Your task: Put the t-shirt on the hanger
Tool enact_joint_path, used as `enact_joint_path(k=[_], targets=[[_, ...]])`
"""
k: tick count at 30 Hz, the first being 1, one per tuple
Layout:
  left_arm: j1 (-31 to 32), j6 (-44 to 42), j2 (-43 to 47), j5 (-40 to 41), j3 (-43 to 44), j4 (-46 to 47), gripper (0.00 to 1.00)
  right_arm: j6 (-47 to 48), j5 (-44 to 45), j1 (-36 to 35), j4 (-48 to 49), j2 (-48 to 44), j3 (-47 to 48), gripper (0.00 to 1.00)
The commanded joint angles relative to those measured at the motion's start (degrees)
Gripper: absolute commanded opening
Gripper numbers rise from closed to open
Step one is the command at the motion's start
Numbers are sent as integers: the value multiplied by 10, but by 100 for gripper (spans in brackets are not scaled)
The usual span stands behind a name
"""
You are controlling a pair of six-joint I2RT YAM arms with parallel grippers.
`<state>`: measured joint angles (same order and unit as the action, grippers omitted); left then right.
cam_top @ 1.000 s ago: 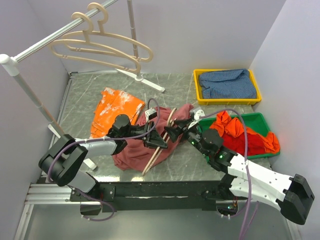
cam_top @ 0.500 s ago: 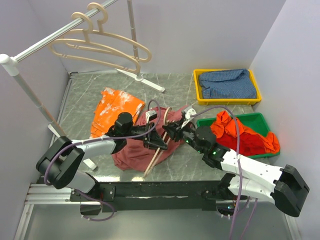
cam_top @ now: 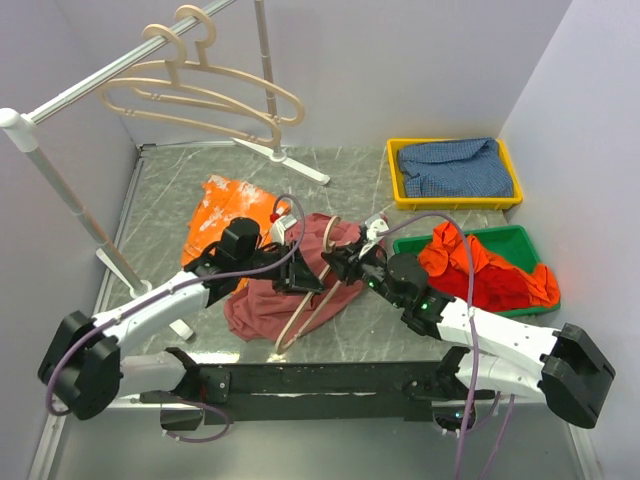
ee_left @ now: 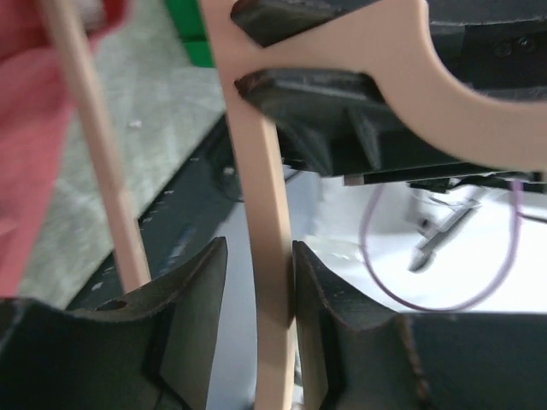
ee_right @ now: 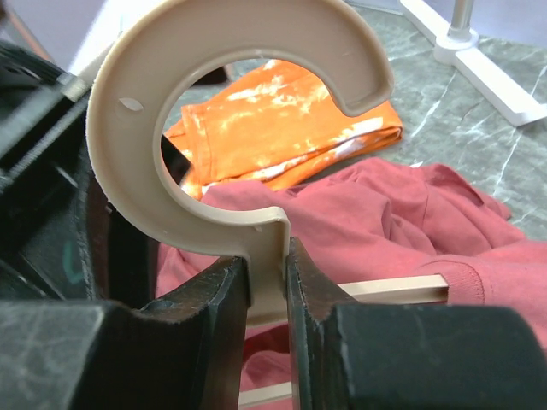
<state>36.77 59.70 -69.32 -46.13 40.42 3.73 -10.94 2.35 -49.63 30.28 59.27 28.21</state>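
Note:
The dusty-rose t-shirt (cam_top: 255, 305) lies crumpled on the table's middle, and also shows in the right wrist view (ee_right: 385, 213). The pale beige hanger (cam_top: 297, 322) lies slanted over it, hook end raised. My right gripper (cam_top: 337, 265) is shut on the hanger's neck just below the round hook (ee_right: 256, 30), its jaws (ee_right: 267, 265) pressed on both sides. My left gripper (cam_top: 303, 275) straddles one hanger arm (ee_left: 265, 171). Its jaws (ee_left: 261, 256) are open: the arm touches the right finger, and a gap shows at the left finger.
An orange cloth with white marks (cam_top: 235, 215) lies behind the t-shirt. Two more hangers (cam_top: 200, 100) hang on the rail, whose pole (cam_top: 60, 190) stands at left. A yellow tray (cam_top: 455, 203) holds blue cloth. A green tray (cam_top: 520, 240) holds a red-orange garment (cam_top: 470, 260).
Both grippers and the hanger have shifted left over the t-shirt. The left arm has stretched out, its elbow swinging down and left.

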Motion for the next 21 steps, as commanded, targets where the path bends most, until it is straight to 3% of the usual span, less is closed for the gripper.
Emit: enact_joint_path(k=[1, 9, 16, 19, 21], targets=[[-3, -92, 46, 69, 35, -141, 42, 3, 10, -3, 56, 0, -5, 0], [-21, -120, 103, 107, 40, -222, 46, 7, 18, -6, 57, 3, -10, 0], [-51, -122, 133, 120, 24, -231, 48, 11, 30, -8, 55, -11, -25, 0], [-60, -131, 139, 175, 41, -247, 50, 12, 34, -9, 50, -22, -33, 0], [-60, -157, 112, 254, 65, -302, 49, 10, 37, -10, 50, -31, -39, 0]])
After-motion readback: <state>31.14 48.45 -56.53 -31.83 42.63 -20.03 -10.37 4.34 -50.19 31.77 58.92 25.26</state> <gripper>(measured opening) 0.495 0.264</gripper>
